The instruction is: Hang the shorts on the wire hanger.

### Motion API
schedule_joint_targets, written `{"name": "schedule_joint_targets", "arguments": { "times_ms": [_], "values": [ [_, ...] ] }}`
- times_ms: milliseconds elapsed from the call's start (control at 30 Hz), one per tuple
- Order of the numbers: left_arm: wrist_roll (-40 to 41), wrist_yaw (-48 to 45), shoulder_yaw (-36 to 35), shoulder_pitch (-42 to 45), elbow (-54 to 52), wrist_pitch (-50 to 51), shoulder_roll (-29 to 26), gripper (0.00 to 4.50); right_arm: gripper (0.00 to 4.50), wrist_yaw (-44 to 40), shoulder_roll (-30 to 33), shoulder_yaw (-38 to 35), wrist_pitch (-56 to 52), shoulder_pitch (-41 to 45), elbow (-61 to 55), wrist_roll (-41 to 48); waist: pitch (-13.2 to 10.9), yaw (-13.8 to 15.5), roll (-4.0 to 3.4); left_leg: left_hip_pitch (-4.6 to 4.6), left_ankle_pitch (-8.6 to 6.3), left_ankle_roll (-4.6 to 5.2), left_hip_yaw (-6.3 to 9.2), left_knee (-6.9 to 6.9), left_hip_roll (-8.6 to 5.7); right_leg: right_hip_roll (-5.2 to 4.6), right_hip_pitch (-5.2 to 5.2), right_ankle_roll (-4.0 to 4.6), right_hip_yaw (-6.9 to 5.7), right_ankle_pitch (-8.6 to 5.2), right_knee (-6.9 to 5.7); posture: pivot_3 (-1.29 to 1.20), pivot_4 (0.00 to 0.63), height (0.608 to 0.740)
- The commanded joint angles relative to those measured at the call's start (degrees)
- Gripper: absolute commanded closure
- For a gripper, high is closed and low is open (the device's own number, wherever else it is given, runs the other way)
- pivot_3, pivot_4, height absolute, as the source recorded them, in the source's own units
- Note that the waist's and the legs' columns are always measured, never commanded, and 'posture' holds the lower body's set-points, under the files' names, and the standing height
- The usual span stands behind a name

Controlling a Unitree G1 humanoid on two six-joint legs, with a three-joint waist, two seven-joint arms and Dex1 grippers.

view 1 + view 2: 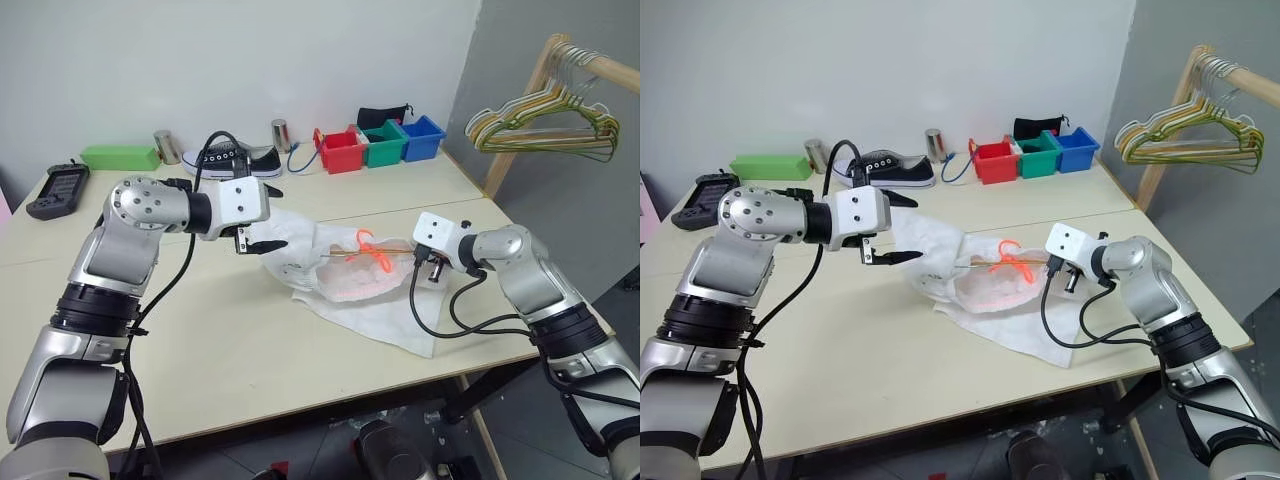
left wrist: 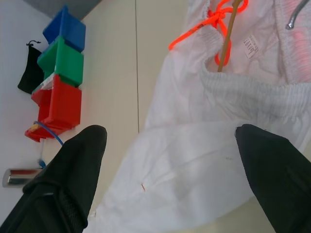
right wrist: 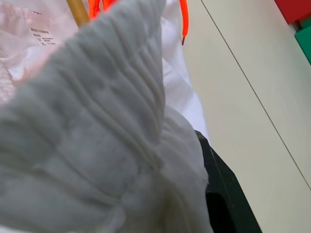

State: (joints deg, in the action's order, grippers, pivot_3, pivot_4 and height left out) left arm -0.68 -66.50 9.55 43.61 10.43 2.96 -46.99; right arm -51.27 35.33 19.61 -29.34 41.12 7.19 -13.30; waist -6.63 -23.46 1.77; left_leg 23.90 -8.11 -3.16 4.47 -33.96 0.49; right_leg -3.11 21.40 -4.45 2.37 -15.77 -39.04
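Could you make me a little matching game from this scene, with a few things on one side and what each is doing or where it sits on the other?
Things:
1. left gripper
2. right gripper
3. shorts
4. green box

States:
a. shut on waistband fabric
b. lying crumpled mid-table
c. open, beside the shorts
d. at the table's far edge by the wall

Pairs: 1-c, 2-a, 3-b, 4-d

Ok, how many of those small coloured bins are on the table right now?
3, side by side in a row at the table's far edge by the wall: the red bin nearest the shoe, the green bin in the middle, the blue bin at the outer end.
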Motion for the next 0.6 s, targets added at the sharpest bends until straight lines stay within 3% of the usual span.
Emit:
{"name": "schedule_joint_targets", "arguments": {
  "times_ms": [33, 233, 367, 500, 600],
  "values": [
    [0.5, 1.4, -2.4, -0.7, -2.7, 0.5, -1.1, 0.00, 3.73, 0.0, -0.2, -2.3, -0.9, 0.9, -2.1, 1.4, 0.0, 0.0, 0.00, 0.00, 0.00, 0.00, 0.00, 0.00, 0.00, 0.00, 0.00, 0.00, 0.00, 0.00, 0.00, -0.29, 0.029, 0.740],
    [0.4, 2.2, -2.3, -1.8, -3.4, 0.9, -1.0, 0.00, 2.86, 0.0, 0.2, -2.0, -0.9, 1.1, -2.2, 1.6, 0.0, 0.1, 0.00, 0.00, 0.00, 0.00, 0.00, 0.00, 0.00, 0.00, 0.00, 0.00, 0.00, 0.00, 0.00, -0.29, 0.028, 0.740],
    [0.4, 2.6, -2.3, -1.9, -3.7, 1.1, -0.9, 0.00, 1.94, 0.2, 0.2, -1.5, -0.4, 1.4, -1.8, 1.1, 0.0, 0.1, 0.00, 0.00, 0.00, 0.00, 0.00, 0.00, 0.00, 0.00, 0.00, 0.00, 0.00, 0.00, 0.00, -0.29, 0.027, 0.740],
    [0.5, 2.9, -2.2, -1.9, -3.9, 1.2, -0.9, 0.00, 2.29, -0.2, 0.4, -1.1, -0.1, 1.1, -2.0, 1.2, 0.0, 0.1, 0.00, 0.00, 0.00, 0.00, 0.00, 0.00, 0.00, 0.00, 0.00, 0.00, 0.00, 0.00, 0.01, -0.29, 0.027, 0.740],
    [0.5, 3.0, -2.2, -1.9, -4.3, 1.6, -0.8, 0.00, 3.07, -0.3, 0.5, -1.2, 0.0, 0.9, -2.0, 1.2, 0.0, 0.1, 0.00, 0.00, 0.00, 0.00, 0.00, 0.00, -0.01, 0.00, 0.00, 0.00, 0.00, 0.00, 0.01, -0.28, 0.025, 0.740]
  ]
}}
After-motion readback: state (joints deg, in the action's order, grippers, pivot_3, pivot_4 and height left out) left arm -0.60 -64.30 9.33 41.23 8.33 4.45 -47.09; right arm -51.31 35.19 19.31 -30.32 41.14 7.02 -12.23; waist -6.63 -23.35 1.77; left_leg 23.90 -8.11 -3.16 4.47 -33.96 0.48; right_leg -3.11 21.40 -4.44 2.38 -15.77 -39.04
